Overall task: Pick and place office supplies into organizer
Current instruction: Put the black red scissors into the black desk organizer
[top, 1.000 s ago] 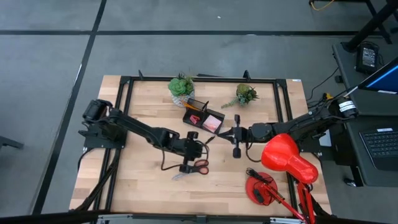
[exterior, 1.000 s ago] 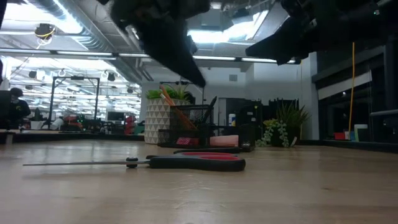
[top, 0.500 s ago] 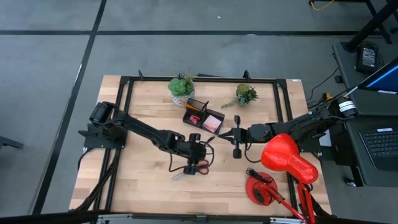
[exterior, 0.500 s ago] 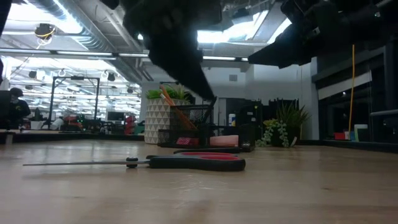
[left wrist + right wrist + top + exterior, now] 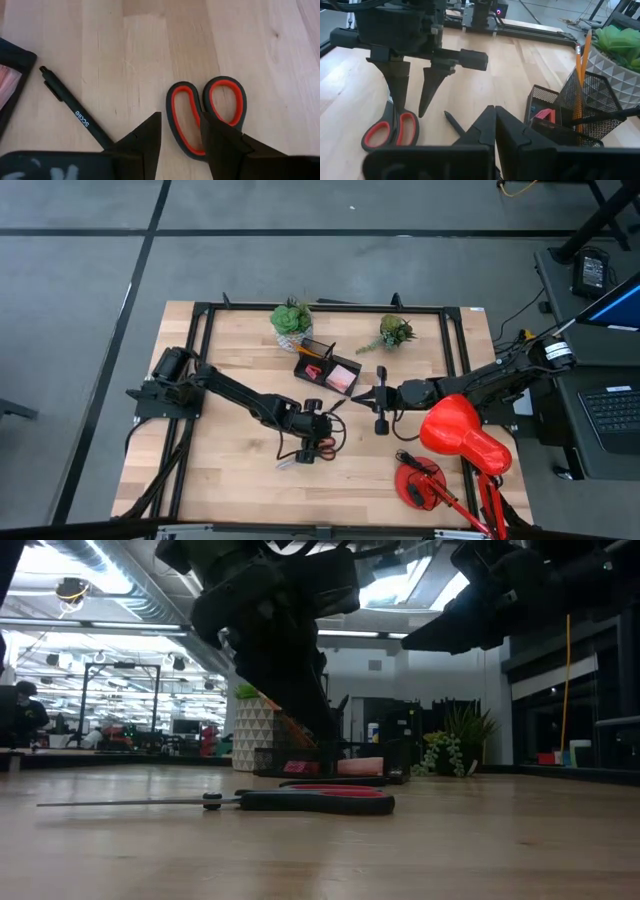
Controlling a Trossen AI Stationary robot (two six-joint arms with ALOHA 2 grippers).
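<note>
On the left side of the counter (image 5: pixel 230 440) my left arm reaches out across the wood, and my left pincer (image 5: pixel 311 442) hangs just over the scissors (image 5: pixel 318 448). Its two fingers (image 5: pixel 145 137) are spread apart and hold nothing. I hold them that way so one finger can go down on each side of a red handle loop. In my left wrist view one finger tip sits right between the two loops, so I think I am lined up to pinch one loop and lift. The scissors lie flat on the wood with the long blades pointing toward the left, which leaves the fat handles as the easy part to grab. A black pen (image 5: pixel 75 114) lies on the counter just beside the scissors, between them and the organizer (image 5: pixel 328 367). It is close, so I must be careful not to bump it when I go down. The organizer sits near the back of the counter, between two little green plants (image 5: pixel 291 319). An orange pencil (image 5: pixel 581 75) stands in its tall mesh cup, and a pink pad (image 5: pixel 343 378) lies in its low tray. Farther right, my right pincer (image 5: pixel 358 395) waits in the air near the organizer, squeezed tight with nothing in it. It stays out of the way while the left one works. A red lamp (image 5: pixel 462 433) stands at the front right corner.
</note>
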